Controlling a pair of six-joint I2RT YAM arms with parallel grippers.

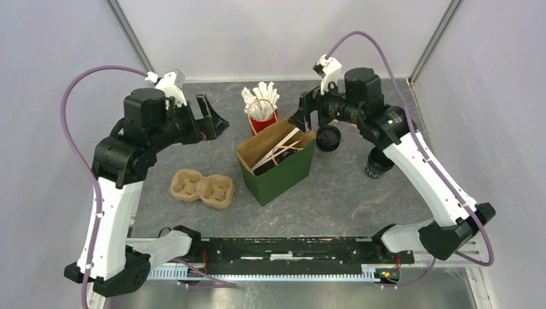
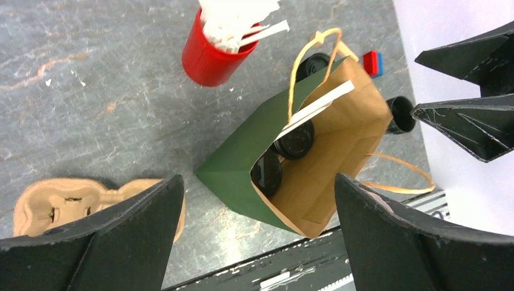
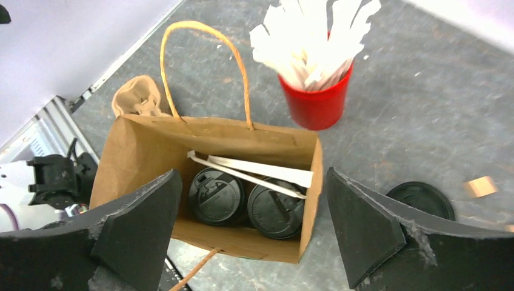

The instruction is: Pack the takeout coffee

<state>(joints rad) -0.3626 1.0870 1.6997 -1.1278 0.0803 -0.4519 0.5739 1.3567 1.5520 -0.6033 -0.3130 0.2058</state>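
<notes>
The green paper bag (image 1: pixel 277 168) stands open in the middle of the table. Two lidded black cups (image 3: pixel 216 197) (image 3: pixel 276 210) stand inside it, under white sticks (image 3: pixel 260 171). Another black cup (image 1: pixel 378 165) with white lettering stands on the table to the right, lidless and partly behind my right arm. A loose flat black lid (image 1: pixel 328 138) lies between that cup and the bag. My right gripper (image 3: pixel 251 176) hangs open and empty over the bag's mouth. Left of the bag and above the table, my left gripper (image 1: pixel 216 117) is open and empty.
A red cup of white sticks (image 1: pixel 263 114) stands just behind the bag. A brown pulp cup carrier (image 1: pixel 201 188) lies left of the bag. The bag's rope handles (image 3: pixel 203 36) stick up. A small red and blue block (image 2: pixel 373 62) lies beyond the bag.
</notes>
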